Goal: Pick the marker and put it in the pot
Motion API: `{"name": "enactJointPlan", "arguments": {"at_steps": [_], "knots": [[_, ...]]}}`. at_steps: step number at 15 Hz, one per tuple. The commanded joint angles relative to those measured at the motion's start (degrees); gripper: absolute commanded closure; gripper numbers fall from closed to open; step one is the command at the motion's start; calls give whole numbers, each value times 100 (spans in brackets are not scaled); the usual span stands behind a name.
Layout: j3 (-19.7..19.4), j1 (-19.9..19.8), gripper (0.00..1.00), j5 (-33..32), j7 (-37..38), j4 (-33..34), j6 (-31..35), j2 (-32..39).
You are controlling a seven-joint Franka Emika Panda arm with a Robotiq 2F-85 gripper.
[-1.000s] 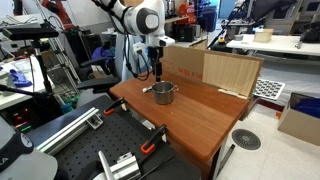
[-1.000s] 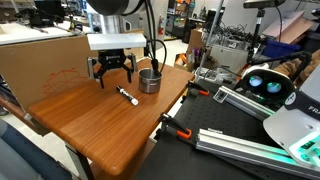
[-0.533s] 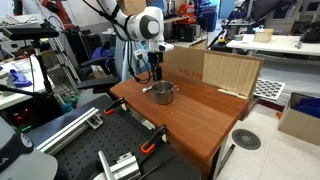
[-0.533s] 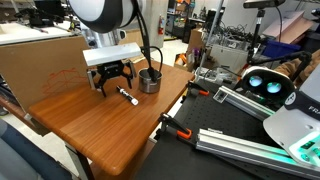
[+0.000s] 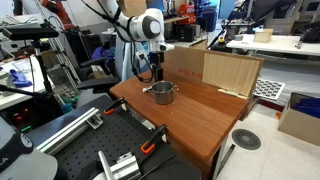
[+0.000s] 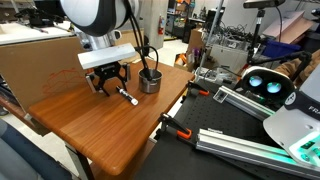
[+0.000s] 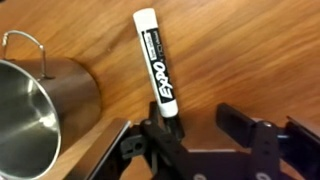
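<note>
Now poised low near the back edge of the counter (image 6: 110, 130), with jaws spread wide astride the dark end of the marker (image 7: 158, 65) lying just beside the pot (image 7: 75, 92), seemingly ready to pinch it.

An exterior view stands well back and slightly above, facing a near corner of the table (image 5: 200, 115), with the arm (image 5: 140, 25) at its far edge. An exterior view sits closer, looking along the table (image 6: 100, 125) from a different side. Both exterior views share the tabletop, arm and pot (image 5: 163, 93) (image 6: 149, 80). The wrist view looks straight down from very near, with the pot (image 7: 40, 110) at left, the marker (image 7: 158, 65) in the middle and the gripper (image 7: 197, 128) along its bottom edge.
</note>
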Motion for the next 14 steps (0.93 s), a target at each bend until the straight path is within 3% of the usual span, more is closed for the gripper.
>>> {"name": "enactJointPlan", "arguments": {"at_steps": [1,5,6,7,14], "knots": [[-128,123,66,-232,172,247,-246,179],[-124,104,96,-317,201,323,-421,194],[-108,90,98,-323,194,345,-442,200],[-98,87,94,-317,194,335,-428,180],[110,-43,94,-105,-34,125,-188,-247]]}}
